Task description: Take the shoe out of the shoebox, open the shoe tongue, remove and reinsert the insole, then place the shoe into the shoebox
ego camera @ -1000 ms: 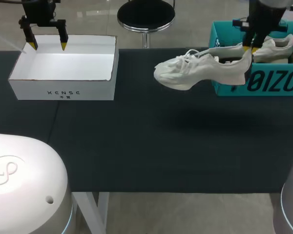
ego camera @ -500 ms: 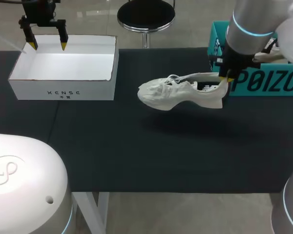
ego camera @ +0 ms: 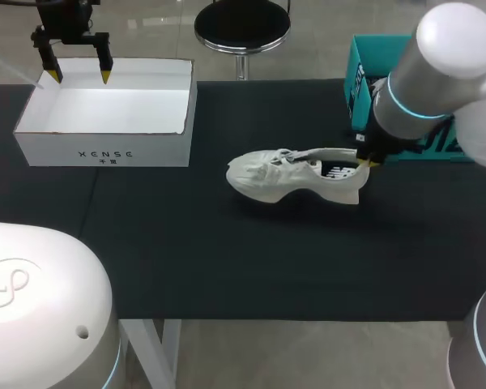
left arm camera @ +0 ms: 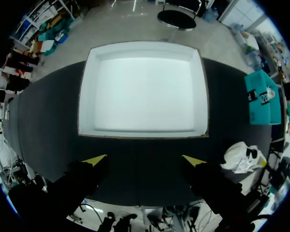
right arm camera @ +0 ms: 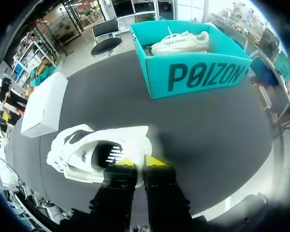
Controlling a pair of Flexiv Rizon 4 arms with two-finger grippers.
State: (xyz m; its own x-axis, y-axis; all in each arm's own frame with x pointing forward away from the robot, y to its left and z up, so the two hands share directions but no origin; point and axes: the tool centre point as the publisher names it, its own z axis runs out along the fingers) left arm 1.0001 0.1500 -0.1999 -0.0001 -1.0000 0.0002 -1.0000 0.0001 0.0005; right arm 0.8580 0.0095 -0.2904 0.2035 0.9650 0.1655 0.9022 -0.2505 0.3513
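A white sneaker (ego camera: 292, 174) is held above the black table mat near the middle, toe pointing left. My right gripper (ego camera: 364, 160) is shut on its heel rim; in the right wrist view the gripper (right arm camera: 139, 163) has one finger inside the sneaker (right arm camera: 82, 150) and one outside the heel. Behind it at the far right stands the teal shoebox (ego camera: 358, 81), also seen as the teal shoebox (right arm camera: 203, 72), with a second white shoe (right arm camera: 181, 42) lying inside. My left gripper (ego camera: 75, 74) hangs open over the far left corner, and in its own view the gripper (left arm camera: 144, 159) holds nothing.
An open white box (ego camera: 105, 146) with nothing in it sits at the far left of the mat, under my left gripper; its rim (left arm camera: 140, 133) lies just ahead of the fingers. A bare stretch of mat lies in front of the sneaker.
My right arm has carried the sneaker from beside the teal shoebox leftward and down, and still holds it above the mat. The left arm has kept still.
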